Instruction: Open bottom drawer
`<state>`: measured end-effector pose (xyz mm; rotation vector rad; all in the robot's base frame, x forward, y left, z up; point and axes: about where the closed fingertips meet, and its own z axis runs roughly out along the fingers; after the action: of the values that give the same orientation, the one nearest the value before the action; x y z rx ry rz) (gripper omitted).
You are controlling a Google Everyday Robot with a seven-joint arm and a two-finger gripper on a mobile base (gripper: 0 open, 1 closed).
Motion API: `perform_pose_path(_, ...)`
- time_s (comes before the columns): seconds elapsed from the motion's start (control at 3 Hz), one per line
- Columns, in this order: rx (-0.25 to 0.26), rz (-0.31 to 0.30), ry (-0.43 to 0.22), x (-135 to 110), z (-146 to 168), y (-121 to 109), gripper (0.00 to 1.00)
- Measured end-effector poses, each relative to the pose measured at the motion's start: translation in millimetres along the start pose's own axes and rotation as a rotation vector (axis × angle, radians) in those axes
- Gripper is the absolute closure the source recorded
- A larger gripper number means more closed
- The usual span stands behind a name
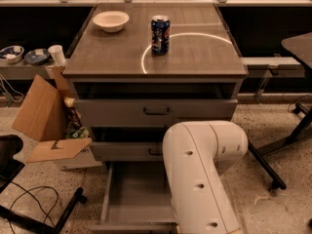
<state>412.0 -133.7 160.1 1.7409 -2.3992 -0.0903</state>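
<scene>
Bottom drawer (136, 199) standing open below the counter's (195, 57) front edge, white arm (204, 169) over its right side, gripper apparently hidden behind it, grip impossible to tell.

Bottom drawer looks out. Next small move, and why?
Probably ease the arm back a little to check. The bottom drawer already stands well out, its inside showing, but the arm hides its right side and the gripper, which is not in view.
</scene>
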Motion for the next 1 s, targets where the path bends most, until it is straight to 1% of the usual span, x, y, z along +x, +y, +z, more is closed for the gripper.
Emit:
perform_pose_path(0.33, -0.024, 0.015, 0.013, 10.5, 2.7, 10.8, 1.00)
perform_pose_path(0.67, -0.044, 0.032, 0.016, 15.9, 7.2, 21.3, 1.00)
perform_pose_path(1.0, -0.055, 0.040, 0.015, 21.0, 10.7, 29.7, 1.00)
